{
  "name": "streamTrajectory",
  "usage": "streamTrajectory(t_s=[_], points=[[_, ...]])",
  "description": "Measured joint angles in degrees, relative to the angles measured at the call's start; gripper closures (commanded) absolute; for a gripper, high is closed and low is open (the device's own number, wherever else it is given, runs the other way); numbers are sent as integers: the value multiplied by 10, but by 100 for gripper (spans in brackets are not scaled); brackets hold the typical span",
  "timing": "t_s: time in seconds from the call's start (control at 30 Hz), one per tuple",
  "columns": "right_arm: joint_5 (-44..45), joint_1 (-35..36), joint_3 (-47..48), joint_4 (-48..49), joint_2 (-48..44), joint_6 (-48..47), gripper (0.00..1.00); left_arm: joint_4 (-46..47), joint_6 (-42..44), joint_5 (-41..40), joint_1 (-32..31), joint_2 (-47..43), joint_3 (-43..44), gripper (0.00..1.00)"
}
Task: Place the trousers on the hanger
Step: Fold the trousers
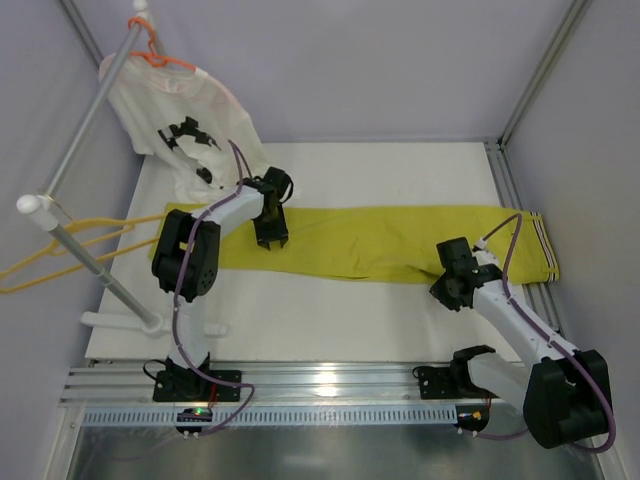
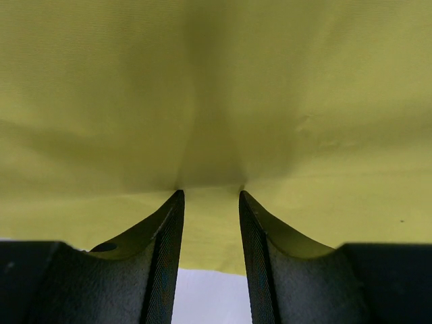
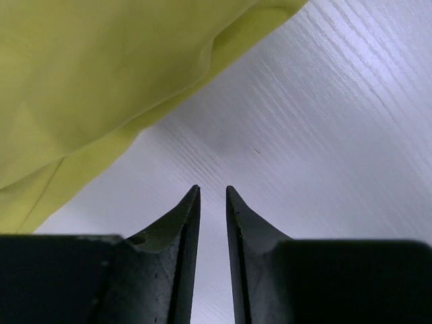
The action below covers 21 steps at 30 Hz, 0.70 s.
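Trousers [image 1: 400, 245] are laid flat across the middle of the tabletop [image 1: 330, 320], hanger [image 1: 100, 222] way off at the left edge, left claw [image 2: 209, 192] partly open with tips pressed on the cloth, right claw [image 3: 212, 189] nearly closed and empty just beside it.

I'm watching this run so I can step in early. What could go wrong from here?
The right gripper sits over bare table beside the trousers, nothing between its jaws; closing there may grab no cloth.
The left gripper presses on flat cloth, jaws apart; it may pinch only a thin fold that slips.
The hanger hangs beyond the table's left edge, so the long trousers may drag.
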Motion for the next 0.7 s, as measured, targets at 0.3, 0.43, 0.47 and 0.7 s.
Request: streamTrajectory(t_s=[0.3,0.43,0.47,0.7], points=[[29,-14,-29,115,-16,2,69,-3,-5,16,15,20,4,62],[41,-27,-29,146,-10,3,69,-4,-4,16,15,20,4,62],[43,-30,-29,153,-7,4,69,-4,-4,16,15,20,4,62],[45,-34,-33,177,6,21,76,-4,-5,16,17,20,4,62]])
